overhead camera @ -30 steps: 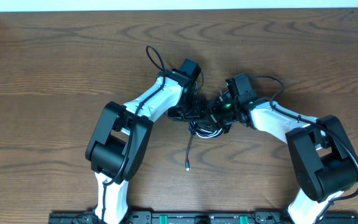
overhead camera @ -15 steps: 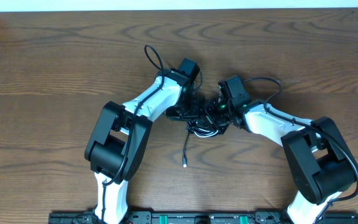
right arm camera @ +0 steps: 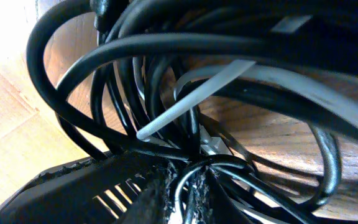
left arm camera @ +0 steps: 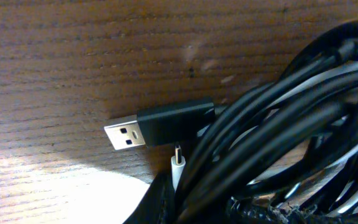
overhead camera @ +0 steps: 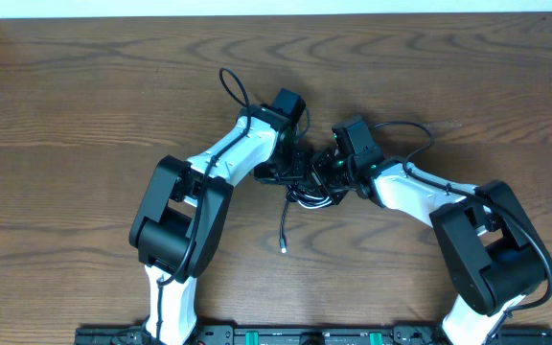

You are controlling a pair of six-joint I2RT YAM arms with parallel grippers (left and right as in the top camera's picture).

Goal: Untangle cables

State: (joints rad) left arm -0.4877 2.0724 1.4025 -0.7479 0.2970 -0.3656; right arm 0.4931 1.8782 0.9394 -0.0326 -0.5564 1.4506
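Note:
The cables (overhead camera: 316, 195) form a tangled bunch of thin black cords and one white cord at the table's middle, between both wrists. One loose black end (overhead camera: 285, 247) trails toward the front. My left gripper (overhead camera: 301, 173) is shut on the bunch from the left. In the left wrist view the left gripper (left arm camera: 208, 208) clamps black cords (left arm camera: 278, 134) beside a black USB plug (left arm camera: 160, 124) and a small white plug (left arm camera: 178, 165). My right gripper (overhead camera: 330, 174) meets the bunch from the right. In the right wrist view the right gripper (right arm camera: 182, 193) pinches a thin black cord (right arm camera: 229, 163); the white cord (right arm camera: 185, 109) runs above.
Bare wooden table (overhead camera: 84, 115) surrounds the bunch on all sides. The left arm's own thick wire (overhead camera: 230, 84) loops behind its wrist, and the right arm's wire (overhead camera: 412, 129) arcs behind its wrist. The table's far edge (overhead camera: 276, 13) runs along the top.
The right wrist has shifted left, closer to the left gripper, and its jaws have narrowed onto a cord. The bunch and its trailing end moved slightly left and up.

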